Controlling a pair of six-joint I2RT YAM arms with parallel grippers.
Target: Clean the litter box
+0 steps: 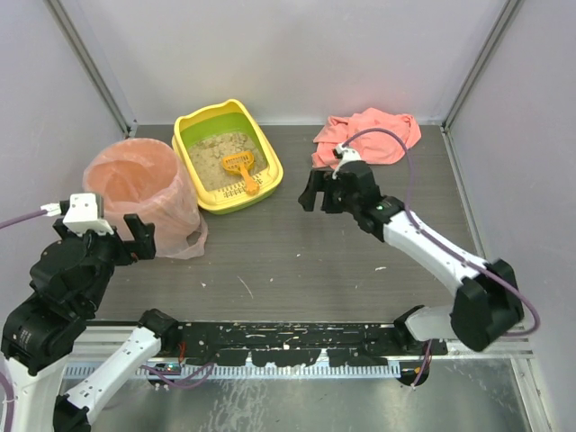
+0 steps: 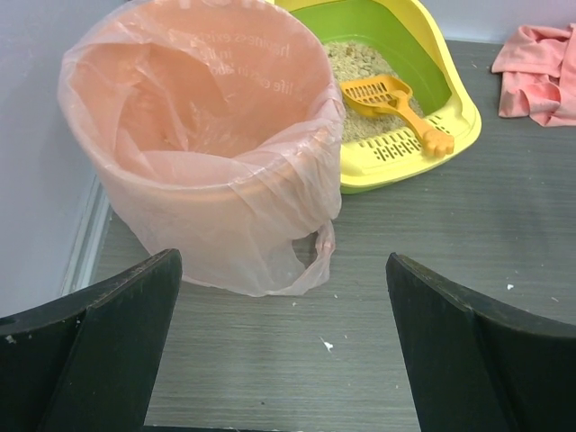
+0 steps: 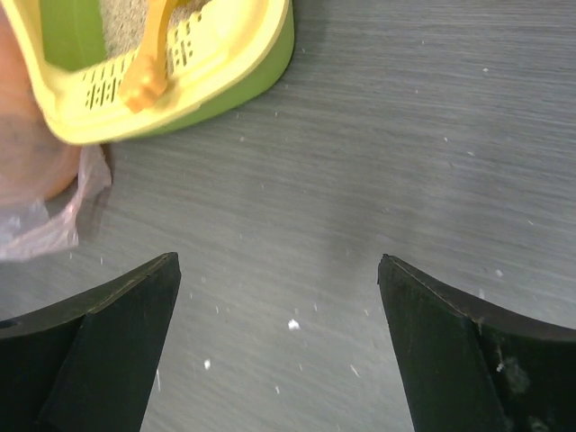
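**Litter box at the back of the worktop, both my claws open and empty**

The litter box (image 1: 236,202) is a yellow plastic tray with rounded corners and a green inside. One end of its rim is broad and cut with rows of small slots. Beige, sandy litter (image 1: 214,155) covers its floor, grainy and uneven. An orange plastic scoop (image 1: 241,169) lies in it, its slotted blade on the litter and its handle resting over the slotted end of the rim.

My left claw (image 2: 283,342) is on the left of the litter box and nearer the arm bases, well apart from it. Its two dark fingers are spread wide with nothing between them. My right claw (image 1: 315,193) hangs to the right of the litter box, near its slotted end but not touching. It too is spread wide and empty, with bare worktop (image 1: 297,261) beneath.

Just left of the litter box stands a round bin (image 1: 171,216) lined with a thin, crinkled pink bag. Right of the litter box, well apart, lies a crumpled pink cloth (image 1: 373,135). The worktop is grey with a fine wood grain, flecked with white specks.
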